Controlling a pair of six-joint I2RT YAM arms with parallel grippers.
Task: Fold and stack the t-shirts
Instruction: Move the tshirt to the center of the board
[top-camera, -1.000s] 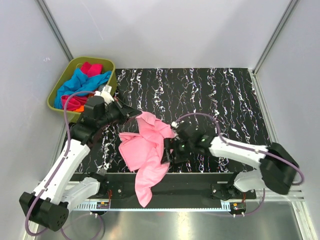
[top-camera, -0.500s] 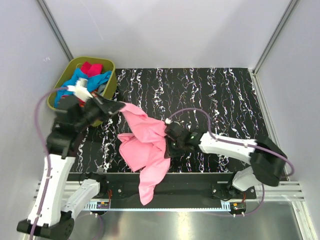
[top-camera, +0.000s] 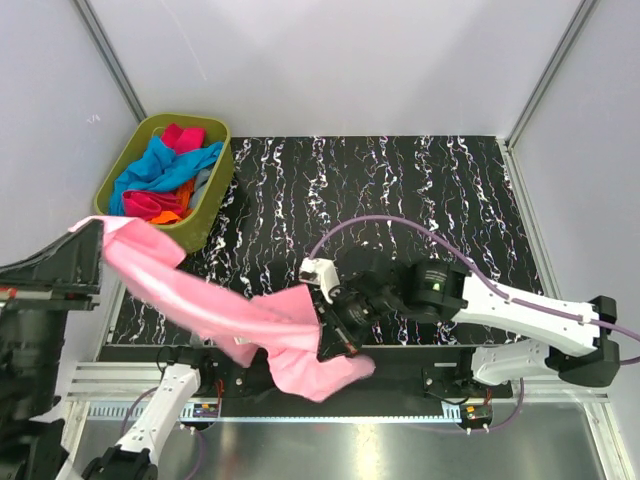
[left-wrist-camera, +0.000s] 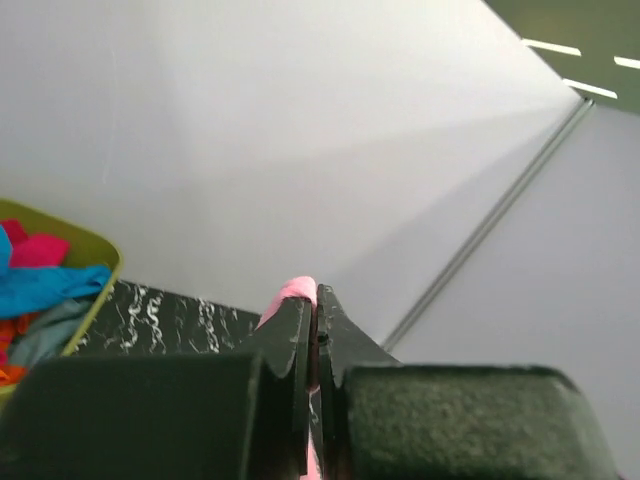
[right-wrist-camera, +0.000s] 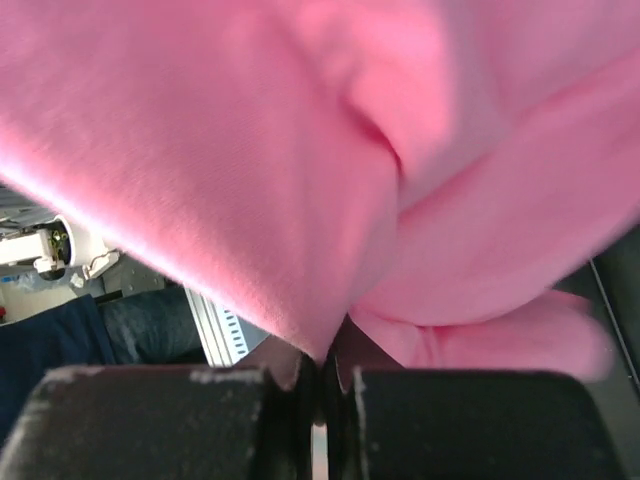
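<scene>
The light pink t-shirt (top-camera: 230, 315) hangs stretched in the air between both arms, sagging low over the table's near edge. My left gripper (top-camera: 98, 226), lifted high at the far left, is shut on one end of it; a pink fold (left-wrist-camera: 297, 293) pokes out above its closed fingertips. My right gripper (top-camera: 322, 322) is shut on the other end near the table's front, and pink cloth (right-wrist-camera: 330, 170) fills its wrist view above the pinched jaws. Other t-shirts (top-camera: 165, 170) in blue, magenta and orange lie heaped in the olive-green bin (top-camera: 215, 190).
The black marbled table (top-camera: 400, 200) stretches back and right of the arms. Grey walls enclose it on three sides. The bin (left-wrist-camera: 95, 262) stands at the back left corner. A metal rail (top-camera: 400, 400) runs along the near edge.
My right gripper closed on the pink shirt's edge. My left arm swung up and far left with its end, and the shirt lifted off the table and stretched out between the two.
</scene>
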